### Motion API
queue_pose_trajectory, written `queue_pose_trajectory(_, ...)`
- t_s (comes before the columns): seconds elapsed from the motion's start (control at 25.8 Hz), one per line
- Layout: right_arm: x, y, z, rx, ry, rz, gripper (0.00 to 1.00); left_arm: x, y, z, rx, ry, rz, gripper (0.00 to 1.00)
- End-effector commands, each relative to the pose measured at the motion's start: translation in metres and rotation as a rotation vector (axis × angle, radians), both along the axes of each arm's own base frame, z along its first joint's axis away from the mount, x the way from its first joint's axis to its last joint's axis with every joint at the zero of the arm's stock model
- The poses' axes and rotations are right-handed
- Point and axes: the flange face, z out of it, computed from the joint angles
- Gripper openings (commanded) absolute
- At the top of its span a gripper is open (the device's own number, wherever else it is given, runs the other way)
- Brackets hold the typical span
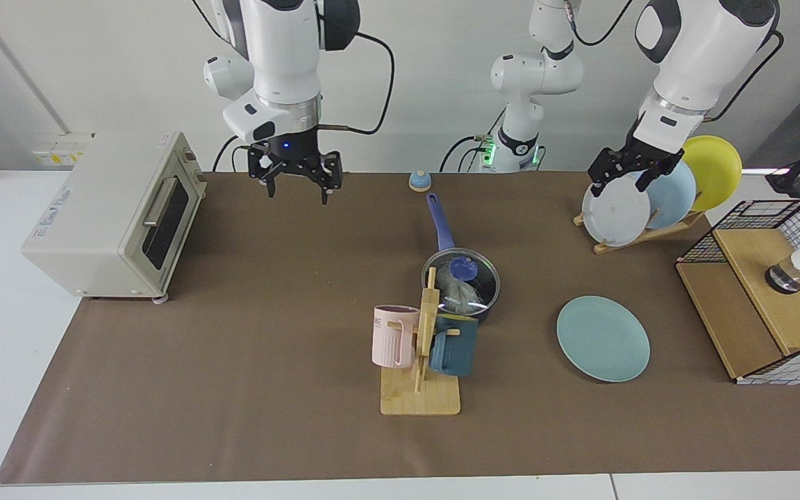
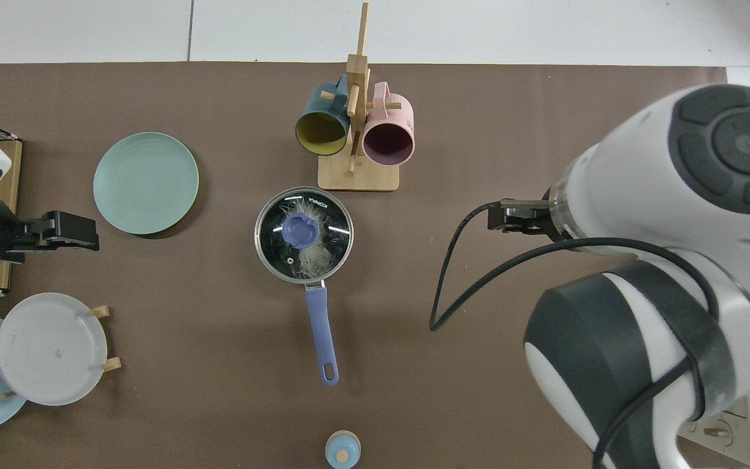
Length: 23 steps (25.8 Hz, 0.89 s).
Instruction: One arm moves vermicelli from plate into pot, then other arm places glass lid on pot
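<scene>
Both pincers hang off the tabletop and grip nothing: the right pincer is raised with its fingers spread open near the toaster oven, at about ten o'clock from the pot in the facing view, while the left pincer waits in front of the rack of plates at about two o'clock from the pot, its fingers also apart. In the top view the left pincer shows at nine o'clock from the pot, just beside the teal plate. That plate is bare and lies flat, well apart from the pot. The glass lid sits on the pot, its blue knob near the centre, and the vermicelli shows through the glass as a pale tangle inside. In the top view the pot's blue handle points toward six o'clock. A wooden mug stand with a pink mug and a dark blue mug stands at twelve o'clock from the pot there.
</scene>
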Motion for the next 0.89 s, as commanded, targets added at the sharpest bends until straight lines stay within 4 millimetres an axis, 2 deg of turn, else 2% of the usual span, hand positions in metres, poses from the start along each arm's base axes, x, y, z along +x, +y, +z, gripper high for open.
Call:
queue_pose_trajectory(0.0, -0.044, -0.068, -0.043, 0.009, -0.043, 0.073, 1.0, -0.006, -0.001, 0.003, -0.004, 0.002, -0.007, 1.0)
queue_pose_trajectory(0.16, -0.039, -0.122, -0.053, 0.011, -0.032, 0.102, 1.0, -0.006, -0.001, 0.003, -0.004, 0.002, -0.007, 1.0)
queue_pose_trajectory(0.27, -0.036, -0.151, -0.058, 0.011, -0.015, 0.111, 1.0, -0.006, -0.001, 0.002, -0.004, 0.004, -0.007, 1.0)
queue_pose_trajectory(0.35, -0.035, -0.164, -0.059, 0.01, -0.009, 0.093, 1.0, -0.006, -0.001, 0.002, -0.004, 0.004, -0.007, 1.0)
queue_pose_trajectory(0.54, -0.029, -0.179, -0.053, 0.009, -0.015, 0.065, 1.0, -0.006, 0.0, 0.003, -0.004, 0.002, -0.005, 1.0)
queue_pose_trajectory(0.85, -0.017, -0.184, -0.028, 0.006, -0.013, 0.099, 1.0, -0.006, -0.001, 0.002, -0.004, 0.004, -0.007, 1.0)
